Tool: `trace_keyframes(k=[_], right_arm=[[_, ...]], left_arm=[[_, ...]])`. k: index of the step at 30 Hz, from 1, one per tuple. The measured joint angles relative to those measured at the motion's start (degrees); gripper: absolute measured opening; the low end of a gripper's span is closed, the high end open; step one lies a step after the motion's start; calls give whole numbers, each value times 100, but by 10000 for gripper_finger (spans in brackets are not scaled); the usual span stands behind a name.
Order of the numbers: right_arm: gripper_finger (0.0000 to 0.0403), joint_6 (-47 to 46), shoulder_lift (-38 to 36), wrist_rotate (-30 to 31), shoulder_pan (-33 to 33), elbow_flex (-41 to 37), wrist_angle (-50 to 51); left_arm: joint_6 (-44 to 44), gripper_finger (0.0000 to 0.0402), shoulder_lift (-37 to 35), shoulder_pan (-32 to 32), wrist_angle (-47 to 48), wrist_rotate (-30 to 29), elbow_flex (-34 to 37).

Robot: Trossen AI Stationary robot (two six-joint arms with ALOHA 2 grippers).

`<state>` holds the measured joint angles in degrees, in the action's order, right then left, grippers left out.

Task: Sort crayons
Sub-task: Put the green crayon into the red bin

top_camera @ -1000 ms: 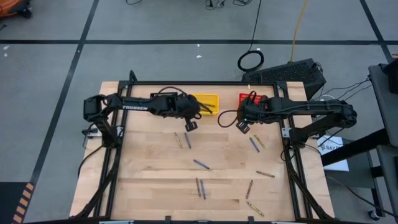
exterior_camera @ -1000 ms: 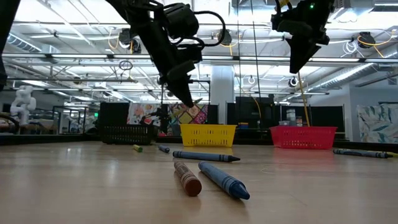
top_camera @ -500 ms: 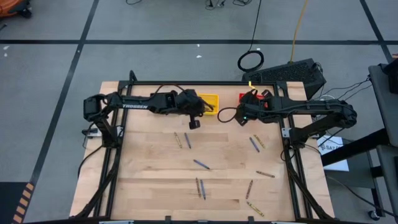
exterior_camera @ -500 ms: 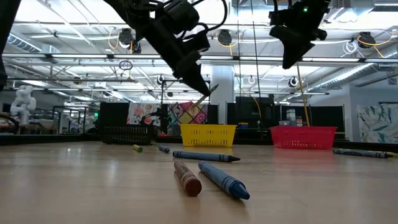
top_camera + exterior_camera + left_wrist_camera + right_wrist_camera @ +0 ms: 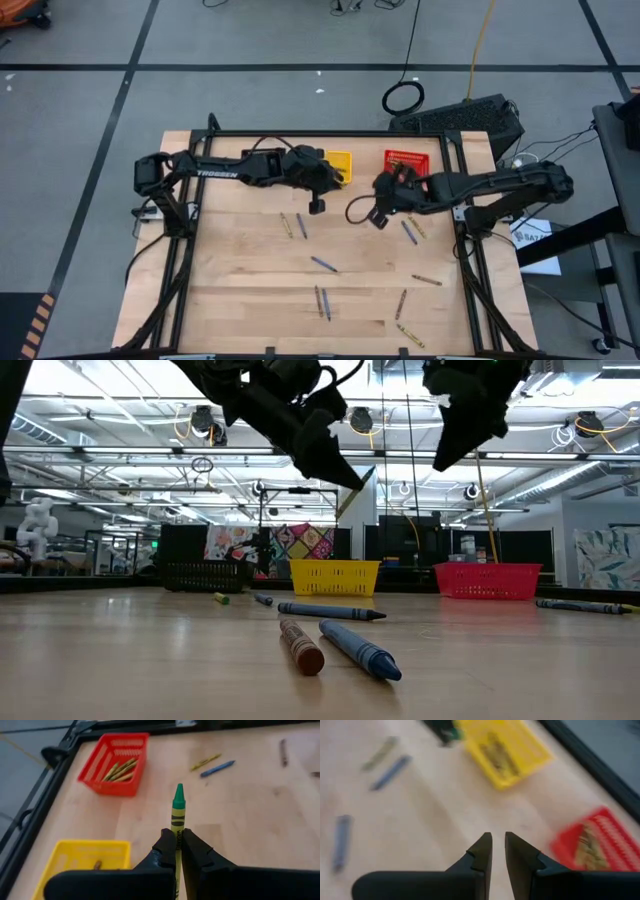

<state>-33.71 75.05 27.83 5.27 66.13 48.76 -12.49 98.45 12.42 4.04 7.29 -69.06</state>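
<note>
Left gripper (image 5: 177, 851) clamped on my green crayon (image 5: 177, 820) near yellow bin (image 5: 80, 857); right gripper (image 5: 498, 851) slightly apart, empty

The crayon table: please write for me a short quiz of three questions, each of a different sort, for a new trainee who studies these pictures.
1. True or false: the left gripper is shut on a green crayon.
2. Multiple choice: which bin holds several yellow-olive crayons in the left wrist view? A) the red bin B) the yellow bin C) a blue bin
3. Fill in: the right gripper holds ____ between its fingers.

Key:
1. True; the crayon sticks out past the fingertips, point forward.
2. A.
3. Nothing; a narrow gap shows between the fingers, with only the wooden table behind it.
</note>
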Motion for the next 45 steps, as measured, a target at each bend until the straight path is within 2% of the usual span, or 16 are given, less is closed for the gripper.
trace_keyframes(k=[3,7,11,17,20,28,33,38,45], right_arm=[[41,249,0,-231,272,-147,-708],[41,587,0,-251,617,-482,-1559],[41,656,0,-220,793,-810,-1880],[44,731,-1,348,841,-1149,-2296],[52,893,-2,400,831,-1287,-2646],[76,1199,-2,160,808,-1357,-2728],[103,1259,31,538,783,-1357,-2797],[128,1313,31,549,740,-1357,-2899],[134,1511,31,662,744,-1357,-3441]], left_arm=[[-2,2,0,-126,-115,129,0],[-41,2,-2,-290,-112,199,0],[-181,2,-2,-387,-116,203,0],[-177,2,-2,-423,-351,201,0],[-152,2,-2,-432,-358,201,0],[-137,2,-2,-443,-358,201,0],[-140,2,-2,-521,-589,259,0],[-160,2,-2,-631,-783,326,0],[-181,2,-2,-770,-1157,337,0]])
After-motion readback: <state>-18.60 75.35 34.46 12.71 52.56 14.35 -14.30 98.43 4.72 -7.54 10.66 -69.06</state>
